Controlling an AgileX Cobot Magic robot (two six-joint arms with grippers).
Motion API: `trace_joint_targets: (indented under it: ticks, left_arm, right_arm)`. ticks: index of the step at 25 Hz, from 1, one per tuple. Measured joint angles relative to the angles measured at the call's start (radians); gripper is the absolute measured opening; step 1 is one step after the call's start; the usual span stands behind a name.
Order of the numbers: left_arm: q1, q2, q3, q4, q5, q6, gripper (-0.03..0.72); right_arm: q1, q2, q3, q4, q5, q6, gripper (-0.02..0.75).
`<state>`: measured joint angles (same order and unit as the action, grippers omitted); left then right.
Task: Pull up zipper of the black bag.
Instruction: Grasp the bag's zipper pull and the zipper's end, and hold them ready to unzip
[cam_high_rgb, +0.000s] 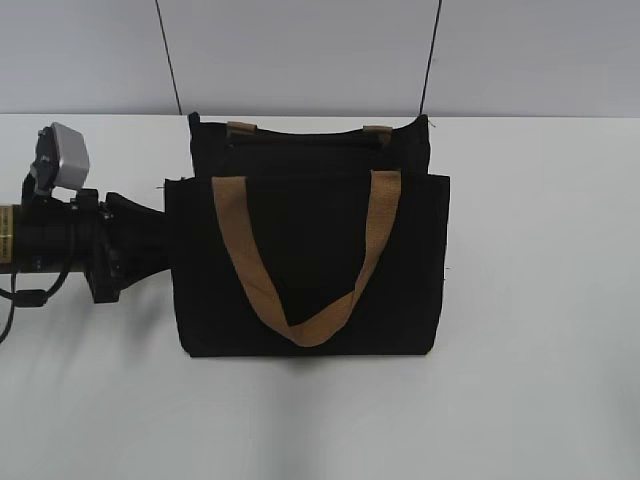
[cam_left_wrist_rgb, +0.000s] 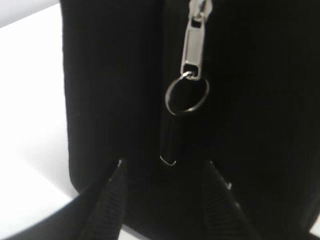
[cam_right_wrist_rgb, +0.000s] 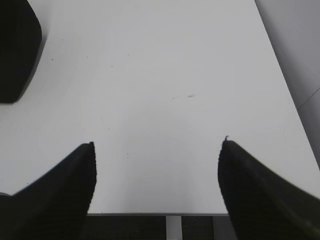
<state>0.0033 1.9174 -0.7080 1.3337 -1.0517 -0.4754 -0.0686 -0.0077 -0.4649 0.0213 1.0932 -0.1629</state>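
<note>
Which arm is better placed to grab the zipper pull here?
Left. Its partly closed gripper is at the bag's side, with the metal pull and its ring just ahead between the fingers. The right gripper, open, faces bare table, with no zipper in its view.

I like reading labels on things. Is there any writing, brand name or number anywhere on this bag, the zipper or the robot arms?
Nothing can be read.
black bag: plain fabric, no print or logo showing.
zipper pull: bare metal, no lettering visible.
left arm: a yellowish band at the picture's edge, possibly a sticker, too small and blurred to read.
right gripper: no markings.
</note>
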Motion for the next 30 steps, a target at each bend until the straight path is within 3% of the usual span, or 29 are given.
trace_joint_targets:
  ticks: [9, 11, 14, 16, 30]
  left_arm:
    - [-0.103, 0.132, -0.103, -0.024, -0.027, -0.001, 0.355]
    - [-0.122, 0.142, -0.108, -0.079, 0.005, -0.001, 0.302]
    - [-0.129, 0.145, -0.110, -0.127, 0.027, -0.001, 0.106]
    - [-0.129, 0.145, -0.111, -0.133, 0.031, -0.001, 0.030]
    - [-0.130, -0.202, -0.045, -0.134, 0.278, 0.004, 0.027]
  right_arm:
    - [0.000, 0.000, 0.000, 0.000, 0.000, 0.000, 0.575]
    - [0.000, 0.000, 0.000, 0.000, 0.000, 0.000, 0.575]
    - [0.000, 0.000, 0.000, 0.000, 0.000, 0.000, 0.575]
    - [0.000, 0.000, 0.000, 0.000, 0.000, 0.000, 0.575]
    - [0.000, 0.000, 0.000, 0.000, 0.000, 0.000, 0.575]
